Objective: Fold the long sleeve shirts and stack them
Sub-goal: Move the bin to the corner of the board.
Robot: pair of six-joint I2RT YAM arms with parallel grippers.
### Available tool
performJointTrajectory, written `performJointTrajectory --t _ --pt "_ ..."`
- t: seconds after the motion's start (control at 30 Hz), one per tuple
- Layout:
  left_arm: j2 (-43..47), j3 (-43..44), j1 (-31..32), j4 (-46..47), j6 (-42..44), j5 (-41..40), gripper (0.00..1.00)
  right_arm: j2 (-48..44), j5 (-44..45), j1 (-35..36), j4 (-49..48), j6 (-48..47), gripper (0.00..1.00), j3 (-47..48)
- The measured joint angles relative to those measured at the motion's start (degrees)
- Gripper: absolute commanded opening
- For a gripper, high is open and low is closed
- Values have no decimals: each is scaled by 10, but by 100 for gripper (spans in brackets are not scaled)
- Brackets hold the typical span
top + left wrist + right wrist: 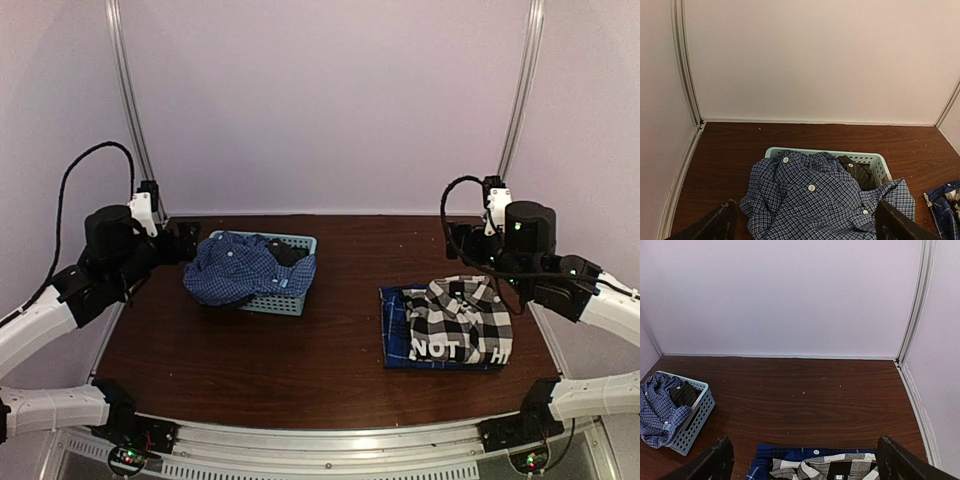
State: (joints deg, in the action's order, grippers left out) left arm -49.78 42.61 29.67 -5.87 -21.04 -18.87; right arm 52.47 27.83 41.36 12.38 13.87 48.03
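Note:
A crumpled blue fine-check shirt [240, 268] [825, 200] with white buttons spills over the light blue basket [290, 300] [865, 159] at the back left. My left gripper [185, 242] [807, 222] hovers open just left of it, nothing between its fingers. At the right, a folded black-and-white plaid shirt [460, 320] [825, 467] with white lettering lies on a folded darker blue plaid shirt [393, 330] [785, 455]. My right gripper [470, 243] [805, 460] stands open above the far edge of that stack, holding nothing.
A dark striped cloth [857, 172] [285, 252] with a button sits inside the basket behind the blue shirt. Brown wooden table [320, 350] is bounded by pale walls at the back and sides, with metal rails [130, 120] in the corners.

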Motion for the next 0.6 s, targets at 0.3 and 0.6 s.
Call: performJointTrajectory --t 0.3,0.6 --pt "-11 0 0 1 -9 3 98 3 -4 0 -1 7 100 0" --pt "-39 3 -5 -6 -17 7 98 7 -7 0 8 16 100 0"
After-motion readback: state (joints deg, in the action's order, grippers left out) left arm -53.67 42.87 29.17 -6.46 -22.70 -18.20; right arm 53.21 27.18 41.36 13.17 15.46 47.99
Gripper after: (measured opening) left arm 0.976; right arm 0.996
